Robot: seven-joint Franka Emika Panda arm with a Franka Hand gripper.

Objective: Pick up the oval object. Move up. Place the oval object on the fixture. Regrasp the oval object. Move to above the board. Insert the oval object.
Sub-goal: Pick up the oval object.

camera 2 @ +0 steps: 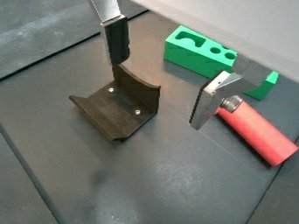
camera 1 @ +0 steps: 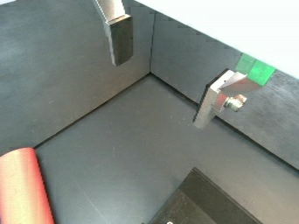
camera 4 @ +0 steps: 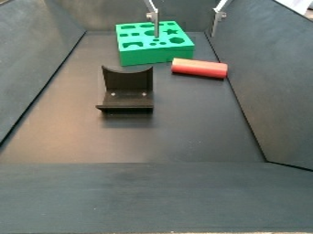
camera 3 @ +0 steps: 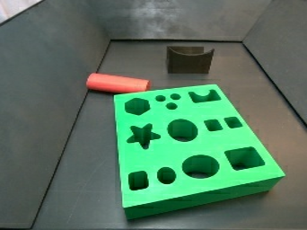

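Fingers [camera 2: 114,39] spread wide, silver plates with dark pads, nothing between them. Gripper [camera 2: 162,74] hanging open above the dark floor, clear of everything; only the fingertips [camera 4: 152,15] peeking in at the top edge of a side view, over the board's far end. Below, the fixture [camera 2: 118,105] standing upright on its base plate, empty. Lying flat on the floor, the oval object [camera 2: 256,133], red-orange, off to one side of the fixture and near a corner of the board in both side views [camera 3: 114,83], touching neither. Beyond, the board [camera 3: 188,142], bright green, flat on the floor, holes all unfilled.
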